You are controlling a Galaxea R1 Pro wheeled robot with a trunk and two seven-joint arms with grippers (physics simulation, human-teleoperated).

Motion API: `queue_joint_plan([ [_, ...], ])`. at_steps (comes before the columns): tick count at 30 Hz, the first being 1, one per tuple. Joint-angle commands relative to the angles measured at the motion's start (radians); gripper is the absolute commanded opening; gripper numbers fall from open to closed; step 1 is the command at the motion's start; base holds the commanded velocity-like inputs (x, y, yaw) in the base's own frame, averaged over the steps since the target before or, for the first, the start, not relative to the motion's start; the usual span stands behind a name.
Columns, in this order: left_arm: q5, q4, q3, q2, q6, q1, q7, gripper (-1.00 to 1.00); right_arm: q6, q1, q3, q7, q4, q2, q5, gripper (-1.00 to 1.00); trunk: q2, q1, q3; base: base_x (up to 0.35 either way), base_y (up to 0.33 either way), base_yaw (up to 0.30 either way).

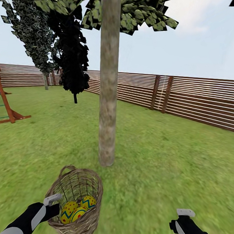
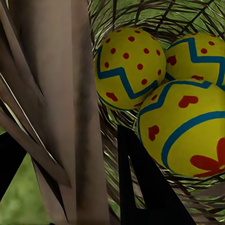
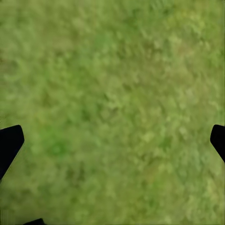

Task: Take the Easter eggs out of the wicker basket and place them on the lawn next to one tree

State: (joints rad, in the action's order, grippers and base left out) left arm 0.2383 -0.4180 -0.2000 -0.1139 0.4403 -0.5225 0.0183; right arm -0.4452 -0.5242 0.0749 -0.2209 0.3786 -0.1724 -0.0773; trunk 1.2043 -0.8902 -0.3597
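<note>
Three eggs [image 1: 76, 209] lie inside the basket [image 1: 75, 187], which is held up above the lawn [image 1: 169, 162] just in front of the tree [image 1: 108, 95]. Left gripper [image 1: 53, 200] sits at the basket's wall, seemingly gripping it; I cannot tell its opening. Right gripper [image 1: 184, 214] hangs spread wide and empty over grass.

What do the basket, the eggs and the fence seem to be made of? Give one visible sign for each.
Basket: woven wicker, matt brown; thin crossing strands with gaps between them.
Eggs: smooth and hard-looking, perhaps painted plastic or shell; even yellow surface with crisp blue zigzags and red dots.
Fence: apparently wood, reddish-brown; horizontal slats on upright posts.
</note>
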Motion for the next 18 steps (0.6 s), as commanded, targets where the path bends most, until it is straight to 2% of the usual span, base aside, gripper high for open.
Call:
queue_joint_plan([
  [1,0.013,-0.002,-0.004,0.0,0.005,-0.001,0.002,-1.0,-0.006,0.0,0.008,-0.006,0.002,-0.001,-0.008,1.0,0.001,-0.001,-0.001,0.329,0.0,0.0],
  [10,0.013,-0.002,-0.005,0.0,0.005,-0.001,0.002,-1.0,-0.006,0.0,0.008,-0.006,0.002,-0.001,-0.008,1.0,0.001,-0.001,-0.001,0.328,0.0,0.0],
  [14,0.015,-0.006,-0.007,0.0,0.005,-0.001,0.0,-1.0,-0.006,0.0,0.008,-0.006,0.002,-0.001,-0.007,1.0,0.001,-0.001,-0.001,0.065,0.0,0.0],
  [18,0.015,-0.005,-0.007,0.0,0.005,-0.001,0.0,-1.0,-0.006,0.0,0.008,-0.006,0.002,-0.001,-0.008,1.0,0.029,-0.016,-0.014,0.001,0.0,0.0],
])
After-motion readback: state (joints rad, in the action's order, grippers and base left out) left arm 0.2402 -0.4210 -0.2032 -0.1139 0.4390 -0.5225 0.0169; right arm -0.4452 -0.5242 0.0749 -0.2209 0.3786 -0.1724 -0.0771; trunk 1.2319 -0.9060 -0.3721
